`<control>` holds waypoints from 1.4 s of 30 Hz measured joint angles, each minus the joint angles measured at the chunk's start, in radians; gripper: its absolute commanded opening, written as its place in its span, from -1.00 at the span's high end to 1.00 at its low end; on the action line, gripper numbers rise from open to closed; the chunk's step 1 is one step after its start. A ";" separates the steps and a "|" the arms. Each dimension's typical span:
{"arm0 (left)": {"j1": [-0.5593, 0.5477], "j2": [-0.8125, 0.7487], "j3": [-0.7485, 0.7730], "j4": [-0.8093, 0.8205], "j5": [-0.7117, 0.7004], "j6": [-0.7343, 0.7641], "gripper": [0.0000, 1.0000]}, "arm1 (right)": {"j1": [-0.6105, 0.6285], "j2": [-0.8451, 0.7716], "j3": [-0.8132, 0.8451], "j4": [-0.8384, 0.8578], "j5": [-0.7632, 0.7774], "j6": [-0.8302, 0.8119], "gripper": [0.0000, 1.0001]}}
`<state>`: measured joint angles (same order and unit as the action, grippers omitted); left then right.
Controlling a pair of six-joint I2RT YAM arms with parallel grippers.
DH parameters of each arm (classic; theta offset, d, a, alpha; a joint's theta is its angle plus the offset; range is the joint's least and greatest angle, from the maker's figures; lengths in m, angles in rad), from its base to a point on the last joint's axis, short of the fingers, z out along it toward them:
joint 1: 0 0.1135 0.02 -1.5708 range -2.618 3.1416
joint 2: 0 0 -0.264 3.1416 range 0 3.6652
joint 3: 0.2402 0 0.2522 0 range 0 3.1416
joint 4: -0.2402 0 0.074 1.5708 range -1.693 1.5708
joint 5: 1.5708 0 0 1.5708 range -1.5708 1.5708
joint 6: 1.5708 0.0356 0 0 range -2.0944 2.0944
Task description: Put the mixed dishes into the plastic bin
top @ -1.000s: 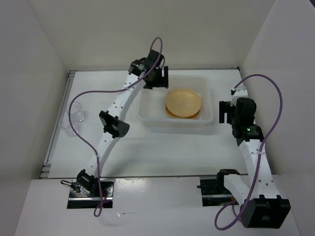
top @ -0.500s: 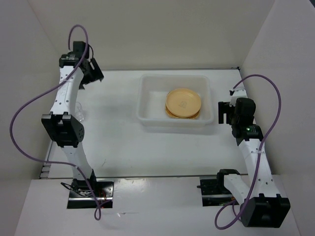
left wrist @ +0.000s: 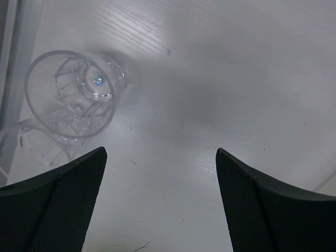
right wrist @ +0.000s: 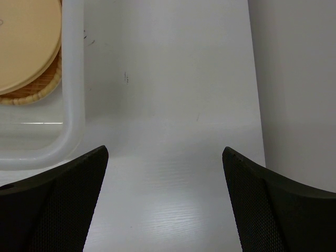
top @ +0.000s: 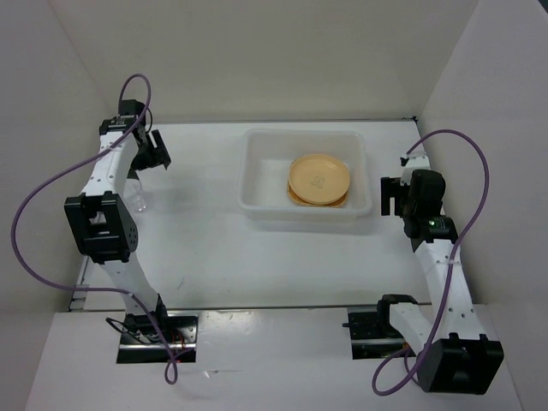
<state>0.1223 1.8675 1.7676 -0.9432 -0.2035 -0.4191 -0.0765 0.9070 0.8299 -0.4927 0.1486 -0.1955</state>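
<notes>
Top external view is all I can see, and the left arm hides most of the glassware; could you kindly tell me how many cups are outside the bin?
Observer: Two. The left wrist view shows one glass cup, its mouth towards the camera, and a second cup overlapping it on the near left.
Operator: Thank you. Are the left fingers around either of them?
Observer: No. The left fingers stand open with only table between them; both cups sit ahead, to the left.
Operator: And what is beneath the round plate?
Observer: In the right wrist view a woven-patterned plate peeks out under the round plate, inside the plastic bin.
</notes>
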 measured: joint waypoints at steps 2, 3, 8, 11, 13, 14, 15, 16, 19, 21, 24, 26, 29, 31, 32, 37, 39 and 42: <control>0.012 -0.001 -0.014 0.022 -0.001 0.012 -0.82 | 0.000 0.001 0.000 0.000 0.000 0.000 -0.87; 0.019 -0.001 -0.023 0.032 -0.001 0.023 -0.82 | 0.000 0.001 0.000 0.000 0.000 0.000 -0.87; 0.046 0.000 -0.058 0.053 -0.005 0.046 -0.82 | -0.009 0.006 0.000 0.000 -0.003 0.000 -0.87; 0.063 0.004 -0.073 0.072 -0.007 0.051 -0.82 | -0.019 0.010 0.000 0.000 -0.003 0.000 -0.87; 0.075 0.016 -0.073 0.087 -0.008 0.053 -0.82 | -0.020 0.013 0.000 0.001 -0.003 0.000 -0.87; 0.079 0.027 -0.072 0.094 -0.008 0.053 -0.82 | -0.020 0.017 0.000 0.001 -0.003 0.000 -0.85; 0.082 0.037 -0.072 0.099 -0.008 0.054 -0.79 | -0.020 0.021 0.000 0.001 -0.003 -0.001 -0.85; 0.085 0.050 -0.071 0.105 -0.007 0.054 -0.77 | -0.020 0.027 0.000 0.001 -0.003 0.000 -0.85; 0.088 0.091 -0.071 0.118 -0.006 0.055 -0.71 | -0.020 0.045 0.000 0.001 -0.005 -0.001 -0.81; 0.088 0.109 -0.071 0.127 0.000 0.055 -0.71 | -0.021 0.051 0.000 0.002 -0.007 -0.003 -0.79; 0.087 0.130 -0.071 0.144 0.004 0.055 -0.69 | -0.027 0.054 0.000 0.002 -0.007 -0.003 -0.79; 0.087 0.141 -0.071 0.153 0.006 0.055 -0.59 | -0.034 0.054 0.000 0.002 -0.009 -0.004 -0.76; 0.093 0.152 -0.071 0.163 0.013 0.054 -0.27 | -0.061 0.053 0.000 0.002 -0.015 -0.007 -0.74; 0.105 0.158 -0.071 0.168 0.027 0.055 0.10 | -0.080 0.052 0.000 0.002 -0.014 -0.008 -0.67; 0.111 0.160 -0.071 0.171 0.029 0.049 0.72 | -0.087 0.050 0.000 0.003 -0.015 -0.008 -0.67; 0.132 0.160 -0.066 0.188 0.035 0.043 1.00 | -0.095 0.021 -0.005 0.003 -0.029 -0.011 -0.64; 0.132 0.159 -0.061 0.190 0.036 0.024 1.00 | -0.095 0.011 -0.006 0.004 -0.033 -0.012 -0.64; 0.132 0.144 -0.038 0.197 0.051 -0.003 1.00 | -0.095 0.005 -0.006 0.005 -0.037 -0.013 -0.64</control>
<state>0.2539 2.0113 1.7298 -0.7464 -0.1520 -0.4225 -0.1711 0.9119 0.8238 -0.4877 0.1116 -0.2081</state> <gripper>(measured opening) 0.023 0.821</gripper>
